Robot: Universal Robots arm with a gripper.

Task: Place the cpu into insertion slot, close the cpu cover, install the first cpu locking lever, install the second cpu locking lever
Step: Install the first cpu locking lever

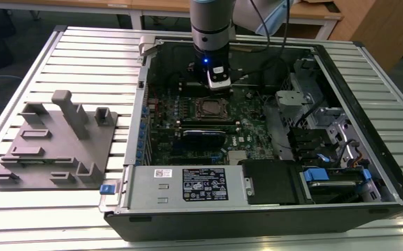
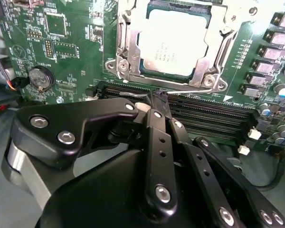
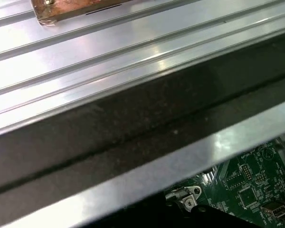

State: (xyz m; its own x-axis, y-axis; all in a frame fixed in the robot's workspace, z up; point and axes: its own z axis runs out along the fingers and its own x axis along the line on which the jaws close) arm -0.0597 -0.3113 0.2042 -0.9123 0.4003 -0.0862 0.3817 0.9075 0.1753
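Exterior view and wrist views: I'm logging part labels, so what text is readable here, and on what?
Black-and-white label on the grey box: too small to read.
cpu top: faint print, too blurred to read.
Green circuit board: tiny white markings, unreadable.
Nothing can be quoted.

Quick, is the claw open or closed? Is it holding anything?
Claw: closed, tips at the thin locking lever; whether it grips it cannot be told.

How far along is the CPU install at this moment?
Done: the cpu sits in the insertion slot, with the cpu cover down around it. In hand: the gripper, fingers together, is at a thin locking lever along the slot's edge. Left: the levers; whether either is latched cannot be told.
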